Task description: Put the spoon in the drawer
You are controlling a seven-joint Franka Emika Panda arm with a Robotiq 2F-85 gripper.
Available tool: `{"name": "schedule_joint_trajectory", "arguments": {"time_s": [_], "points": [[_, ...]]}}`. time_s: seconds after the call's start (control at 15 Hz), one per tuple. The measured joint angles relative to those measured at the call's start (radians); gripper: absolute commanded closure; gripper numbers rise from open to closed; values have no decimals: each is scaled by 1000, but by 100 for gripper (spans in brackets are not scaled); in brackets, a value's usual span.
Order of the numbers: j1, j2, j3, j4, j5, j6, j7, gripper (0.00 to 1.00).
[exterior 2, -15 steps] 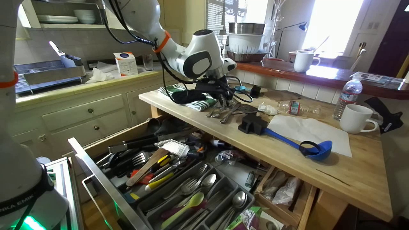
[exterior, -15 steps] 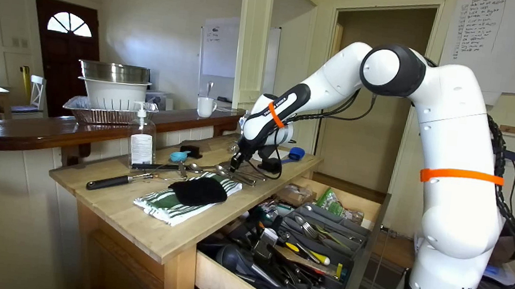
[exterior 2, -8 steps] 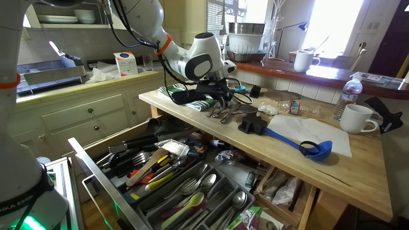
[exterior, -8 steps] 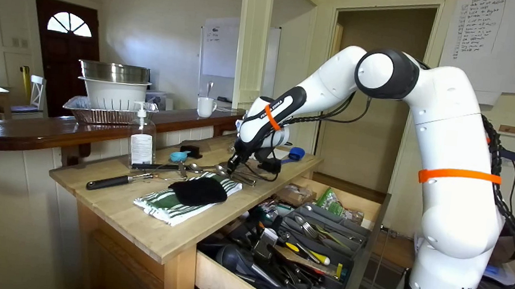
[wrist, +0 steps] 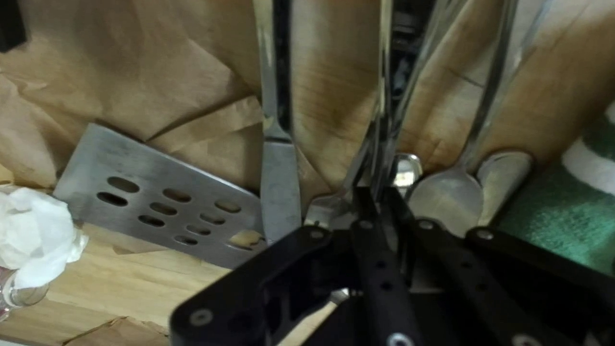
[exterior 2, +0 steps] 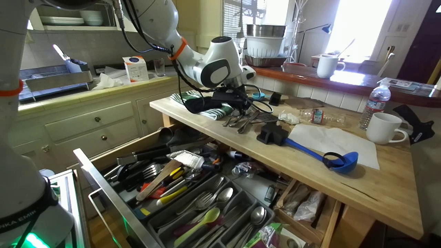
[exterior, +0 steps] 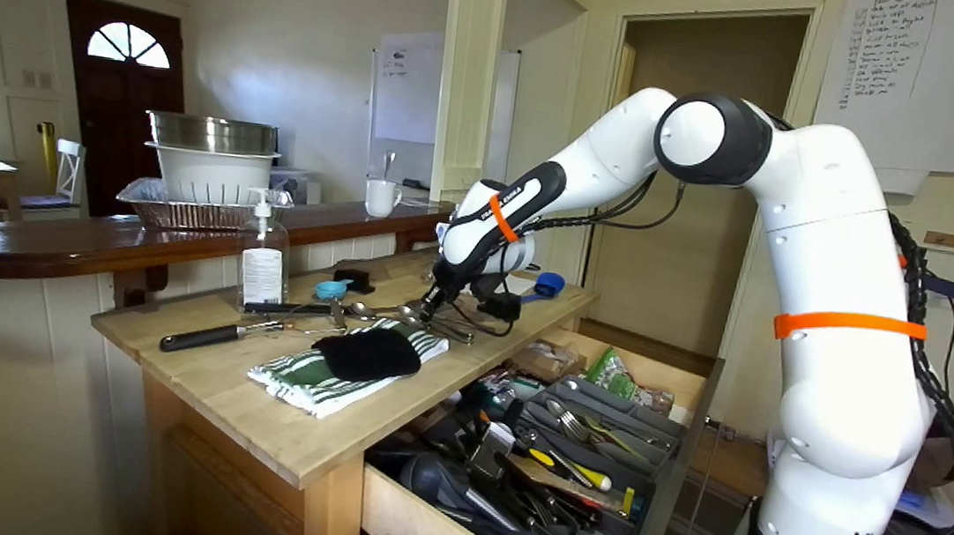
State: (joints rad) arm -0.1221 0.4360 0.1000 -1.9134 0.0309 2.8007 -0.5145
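Note:
Several metal utensils lie bunched on the wooden counter (exterior: 206,399). In the wrist view a spoon (wrist: 447,197) shows its bowl just right of the fingertips, its handle running up the picture. My gripper (wrist: 379,197) points down into the bunch, its fingers close together around a narrow metal utensil (wrist: 383,154) that lies between them. The head of that utensil is hidden, so I cannot tell its kind. In both exterior views the gripper (exterior 2: 244,112) is low over the counter (exterior 2: 268,148). The drawer (exterior: 449,530) stands open below the counter, full of utensils (exterior 2: 255,215).
A knife (wrist: 280,187) and a slotted spatula (wrist: 144,168) lie beside the gripper. A green-striped towel (exterior: 305,382) with a black cloth (exterior: 370,354) lies nearby. A black block (exterior 2: 272,134), a blue ladle (exterior 2: 348,162) and a white mug (exterior 2: 382,127) stand further along.
The arm has come lower and a little forward over one second, mostly in the first half. Over the last half second it has moved only slightly.

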Motion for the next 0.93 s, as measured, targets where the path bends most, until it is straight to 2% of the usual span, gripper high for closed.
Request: {"name": "schedule_joint_trajectory", "arguments": {"time_s": [0.07, 0.33, 0.67, 0.93], "points": [[-1, 1, 1, 1, 0, 0, 0, 85], [-6, 2, 7, 1, 0, 0, 0, 85], [-12, 2, 12, 1, 0, 0, 0, 90], [-20, 3, 17, 1, 0, 0, 0, 84]]}}
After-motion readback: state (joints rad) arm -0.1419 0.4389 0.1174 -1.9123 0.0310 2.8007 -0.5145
